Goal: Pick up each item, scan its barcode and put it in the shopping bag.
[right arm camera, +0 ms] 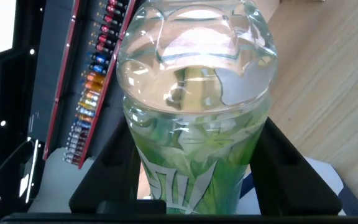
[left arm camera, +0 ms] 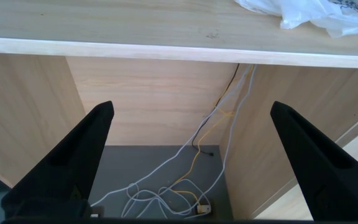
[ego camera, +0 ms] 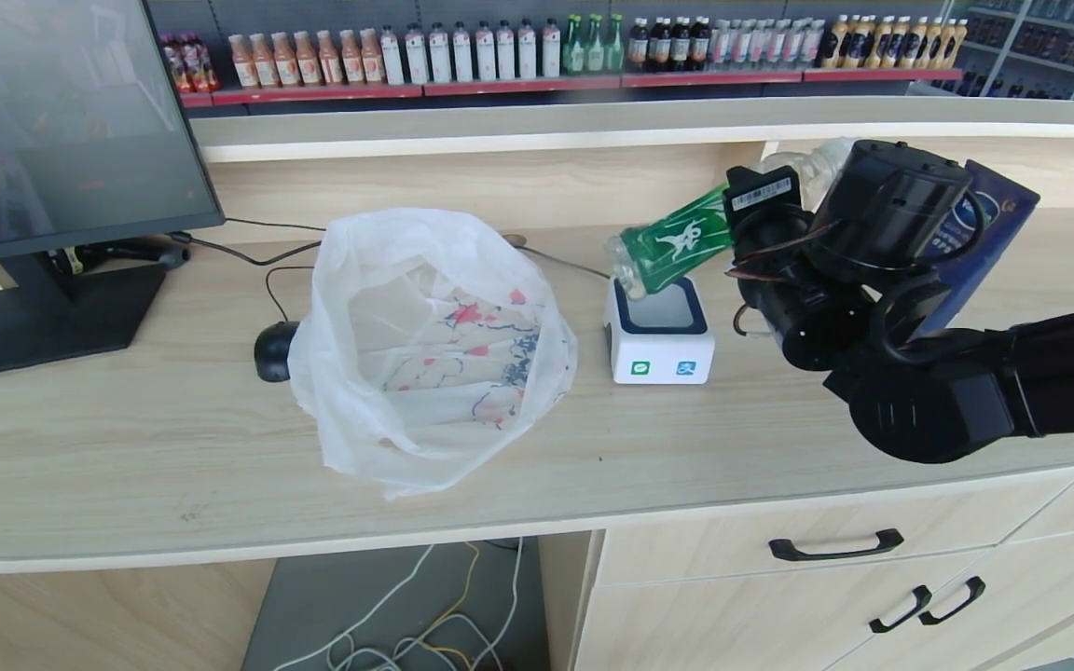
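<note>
The right gripper is clamping the green-labelled bottle, which is sticking out leftward, tilted, just above the scanner.

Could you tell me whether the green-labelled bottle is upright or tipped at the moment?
Tipped: the right claw holds the bottle slanted, one end dipping low over the white scanner.

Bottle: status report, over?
Right gripper shut on bottle, tilted over scanner. Left gripper open, below counter edge. Bag open beside scanner.
</note>
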Controlling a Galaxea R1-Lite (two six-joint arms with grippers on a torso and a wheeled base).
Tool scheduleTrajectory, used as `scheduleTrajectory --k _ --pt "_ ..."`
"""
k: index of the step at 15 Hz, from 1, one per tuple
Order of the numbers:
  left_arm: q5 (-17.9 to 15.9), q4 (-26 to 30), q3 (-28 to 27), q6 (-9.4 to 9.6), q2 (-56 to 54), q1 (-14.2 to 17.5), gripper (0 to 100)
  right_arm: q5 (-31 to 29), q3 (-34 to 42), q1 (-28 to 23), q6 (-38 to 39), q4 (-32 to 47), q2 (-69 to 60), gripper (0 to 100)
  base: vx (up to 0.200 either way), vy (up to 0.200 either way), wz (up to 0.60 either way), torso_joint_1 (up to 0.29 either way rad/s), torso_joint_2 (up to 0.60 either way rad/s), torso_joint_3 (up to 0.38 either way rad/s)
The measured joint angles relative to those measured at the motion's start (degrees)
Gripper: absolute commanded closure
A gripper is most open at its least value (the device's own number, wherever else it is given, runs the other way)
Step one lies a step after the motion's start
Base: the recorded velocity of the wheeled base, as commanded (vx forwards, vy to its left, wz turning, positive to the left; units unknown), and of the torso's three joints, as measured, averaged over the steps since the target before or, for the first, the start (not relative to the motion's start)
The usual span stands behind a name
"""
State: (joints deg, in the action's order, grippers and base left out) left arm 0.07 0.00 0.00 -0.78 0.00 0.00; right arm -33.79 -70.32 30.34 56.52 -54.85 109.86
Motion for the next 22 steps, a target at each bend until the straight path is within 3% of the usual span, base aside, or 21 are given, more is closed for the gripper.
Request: scheduleTrajectory --k 22 --pt "0.0 0.0 0.0 0.02 0.0 0.0 0 0.1 1.2 0.1 0.9 0.2 -1.1 100 0.0 0.0 0.0 0.0 0.0 0.0"
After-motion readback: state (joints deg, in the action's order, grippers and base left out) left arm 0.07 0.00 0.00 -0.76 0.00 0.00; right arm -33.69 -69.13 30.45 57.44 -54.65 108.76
